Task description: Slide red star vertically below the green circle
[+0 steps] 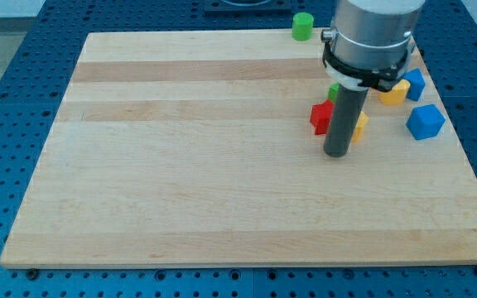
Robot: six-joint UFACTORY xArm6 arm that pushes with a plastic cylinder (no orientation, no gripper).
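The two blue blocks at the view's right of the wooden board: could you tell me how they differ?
The lower blue block lies clear of the others and shows fully; the upper blue block touches a yellow block and looks smaller. The lower one is nearer to my tip. Both share one blue and rest on the wooden board.
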